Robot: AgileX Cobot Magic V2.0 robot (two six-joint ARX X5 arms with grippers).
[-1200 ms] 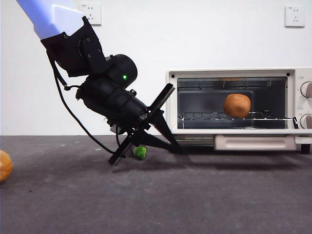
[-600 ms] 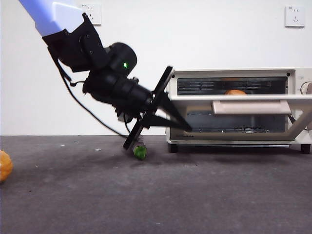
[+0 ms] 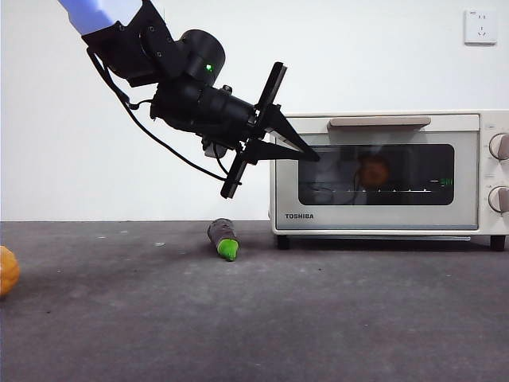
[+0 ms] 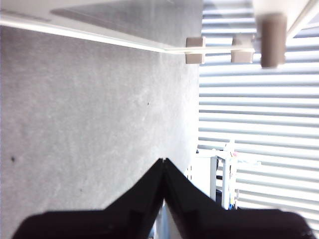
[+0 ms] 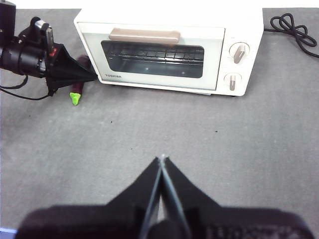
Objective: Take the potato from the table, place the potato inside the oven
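Note:
The potato (image 3: 374,171) shows dimly as an orange-brown lump behind the dark glass of the cream-white oven (image 3: 382,215), on its rack. The oven door is closed, with its beige handle (image 3: 380,122) at the top. In the front view my left gripper (image 3: 315,156) is shut and empty, its tips against the upper left part of the door. The right wrist view shows it beside the oven's (image 5: 164,55) left end, and the potato cannot be made out there. My right gripper (image 5: 162,159) is shut and empty, well in front of the oven above the grey table (image 5: 239,149).
A small purple eggplant with a green tip (image 3: 225,239) lies on the table just left of the oven, below the left arm. A yellow-orange fruit (image 3: 6,270) sits at the far left edge. A black cable (image 5: 294,27) lies behind the oven's right end.
The oven door swung up from fully open to closed. My left gripper rose with it, from near the table to the door's upper left. The potato is now behind glass.

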